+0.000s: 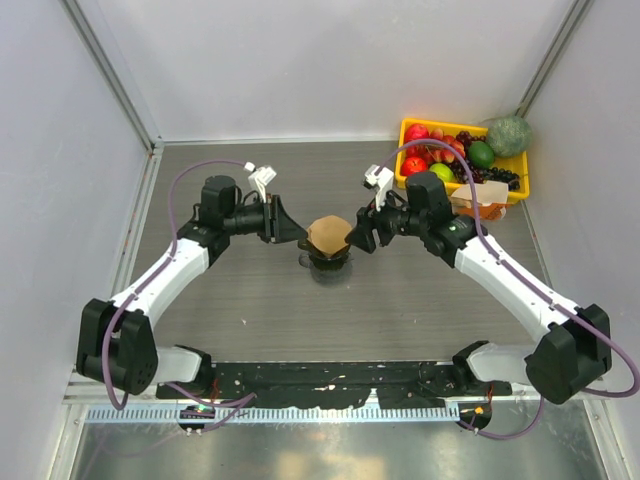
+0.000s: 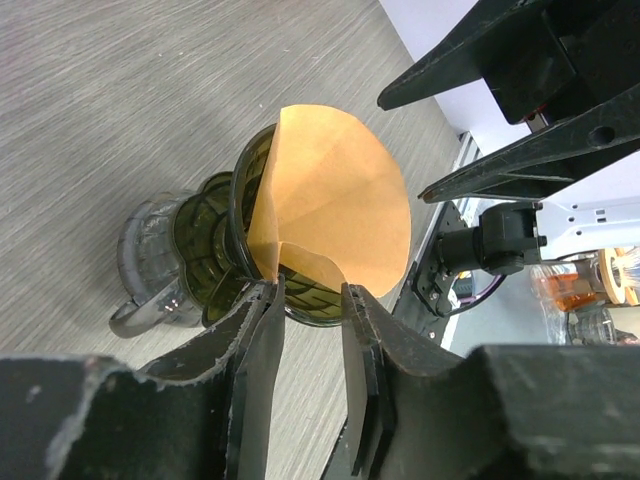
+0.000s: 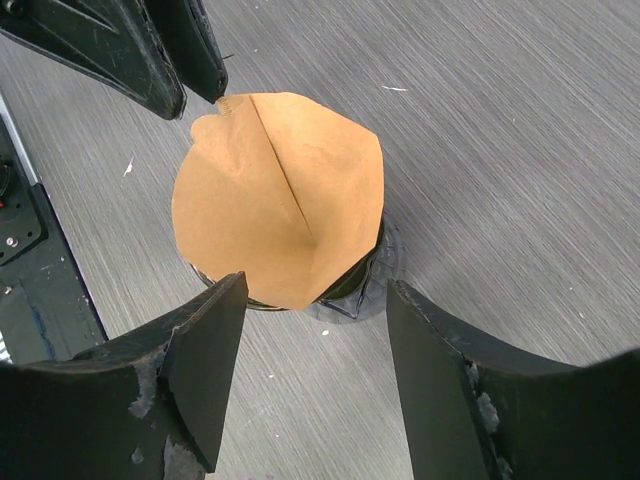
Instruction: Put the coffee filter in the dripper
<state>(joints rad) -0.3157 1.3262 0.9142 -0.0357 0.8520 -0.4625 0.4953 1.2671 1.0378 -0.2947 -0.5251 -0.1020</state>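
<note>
The tan-brown coffee filter (image 1: 328, 235) sits opened as a cone in the dark olive dripper (image 1: 327, 258) and sticks up above its rim. In the left wrist view the filter (image 2: 340, 200) leans out of the dripper (image 2: 215, 240), which rests on a translucent grey cup (image 2: 145, 265). My left gripper (image 2: 310, 295) is open, its tips at the dripper's near rim beside the filter's lower flap. My right gripper (image 3: 315, 300) is open wide, just short of the filter (image 3: 280, 190), with the dripper rim (image 3: 360, 268) showing below it. In the top view the left gripper (image 1: 292, 226) and right gripper (image 1: 357, 236) flank the dripper.
A yellow basket (image 1: 521, 166) of fruit stands at the back right, with a green netted melon (image 1: 508, 135) beside it and a brown-and-white thing (image 1: 480, 206) in front. White walls close in the grey table on the left, right and back.
</note>
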